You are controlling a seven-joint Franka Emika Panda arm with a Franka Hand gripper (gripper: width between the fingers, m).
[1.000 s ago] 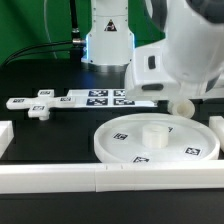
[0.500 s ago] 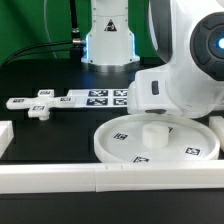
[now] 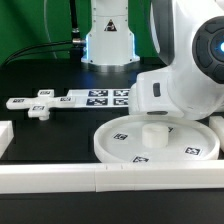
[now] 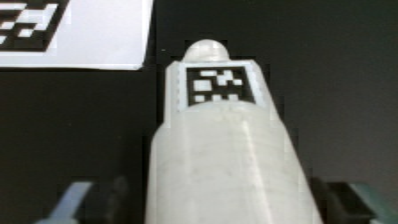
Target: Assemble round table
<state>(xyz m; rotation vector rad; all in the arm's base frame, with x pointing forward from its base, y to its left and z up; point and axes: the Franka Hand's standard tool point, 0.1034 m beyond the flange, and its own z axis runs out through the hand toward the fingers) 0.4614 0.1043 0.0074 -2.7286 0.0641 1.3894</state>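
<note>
White arm (image 3: pixel 185 85) low, claw (image 4: pixel 222 208) beneath, downward.

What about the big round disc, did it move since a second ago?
No. In the exterior view the round disc lies just as far from the marker board behind it and the white rail in front.

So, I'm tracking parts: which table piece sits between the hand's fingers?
The leg, the tagged cylinder lying between them in the wrist view; the disc and base piece lie apart in the exterior view.
</note>
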